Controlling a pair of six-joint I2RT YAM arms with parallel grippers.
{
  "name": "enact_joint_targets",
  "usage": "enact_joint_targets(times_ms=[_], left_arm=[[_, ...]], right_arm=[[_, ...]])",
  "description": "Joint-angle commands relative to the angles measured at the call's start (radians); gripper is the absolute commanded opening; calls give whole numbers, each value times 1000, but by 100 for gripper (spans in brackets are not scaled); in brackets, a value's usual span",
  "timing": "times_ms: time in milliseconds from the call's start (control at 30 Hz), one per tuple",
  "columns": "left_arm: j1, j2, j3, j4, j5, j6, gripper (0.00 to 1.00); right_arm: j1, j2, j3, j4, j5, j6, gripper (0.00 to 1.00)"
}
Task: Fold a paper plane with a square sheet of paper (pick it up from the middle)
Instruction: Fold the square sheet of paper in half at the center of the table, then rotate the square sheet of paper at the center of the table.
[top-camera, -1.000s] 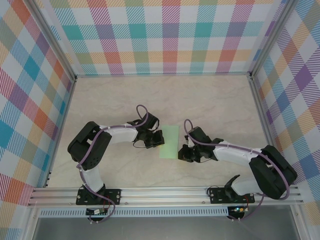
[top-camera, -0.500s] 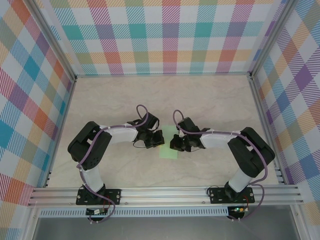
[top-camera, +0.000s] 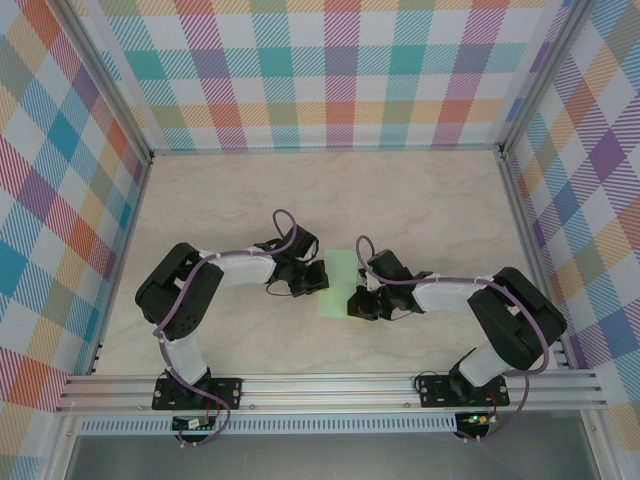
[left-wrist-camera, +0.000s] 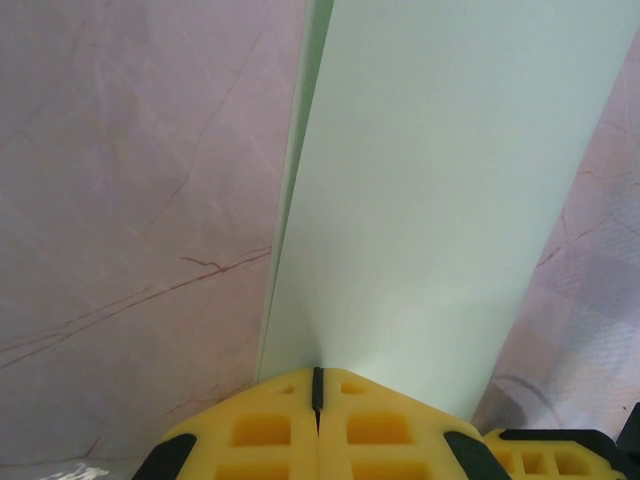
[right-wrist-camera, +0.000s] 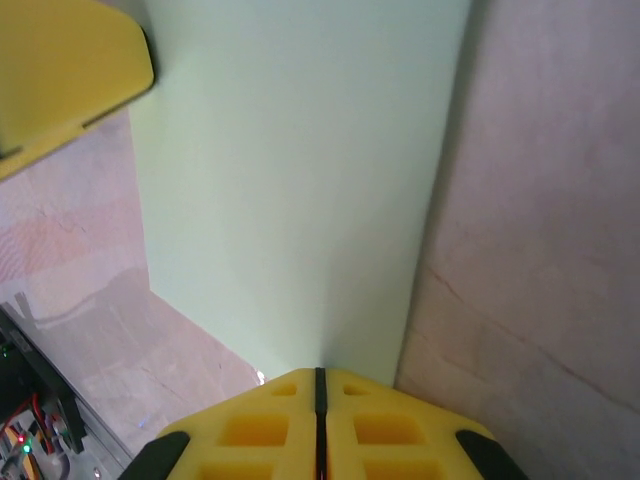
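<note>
Flanking the square sheet of paper (top-camera: 338, 268) mid-frame, our left claw (top-camera: 316, 279) and right claw (top-camera: 358, 302), both pressed together, likely flatten its fold.

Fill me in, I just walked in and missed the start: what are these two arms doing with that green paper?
Two robot arms are folding a green sheet of paper on the table. It lies as a narrow strip, apparently folded in half already. The left fingers, shut, sit at its left edge. The right fingers, also shut, sit at its near right edge. Whether they pinch it or just press it is unclear. No plane shape yet.
</note>
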Motion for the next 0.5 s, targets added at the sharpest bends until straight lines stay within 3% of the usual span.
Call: enact_joint_targets(times_ms=[0, 300, 467], left_arm=[[-3, 66, -56, -172, -118, -5, 0], [-3, -79, 75, -238, -111, 88, 7], [-1, -251, 103, -342, -320, 66, 15]], right_arm=[[3, -24, -14, -96, -25, -40, 9], [3, -74, 166, -142, 89, -85, 9], [3, 88, 307, -164, 183, -89, 7]])
